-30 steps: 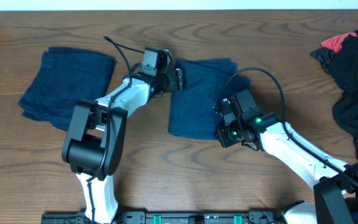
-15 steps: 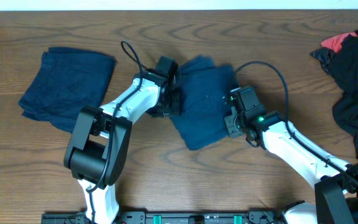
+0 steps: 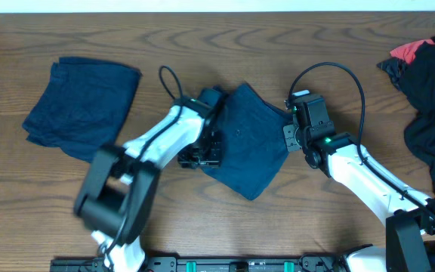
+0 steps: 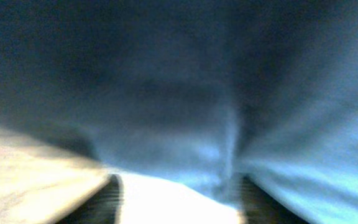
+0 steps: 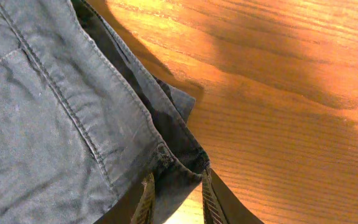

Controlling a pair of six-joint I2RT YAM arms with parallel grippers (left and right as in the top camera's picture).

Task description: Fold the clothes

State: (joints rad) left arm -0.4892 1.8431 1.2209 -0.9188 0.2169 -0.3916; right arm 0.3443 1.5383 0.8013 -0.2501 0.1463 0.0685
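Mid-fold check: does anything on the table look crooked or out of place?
The middle shorts sit askew, turned like a diamond with one corner toward the near edge of the table; at another corner the layers are offset. The folded bundle at left looks tidy. Nothing spilled or damaged.

shorts (image 3: 248,143): showing matt navy denim-like cloth, seams stitched | folded bundle (image 3: 81,106), table's left edge: showing the same matt navy cloth | table (image 3: 316,38): showing smooth brown wood grain, glinting faintly | heap (image 3: 433,106), right edge: showing black matt cloth, red cloth (image 3: 408,51) peeking | left arm (image 3: 153,140), right arm (image 3: 365,177): shining as glossy white plastic, joints matt black
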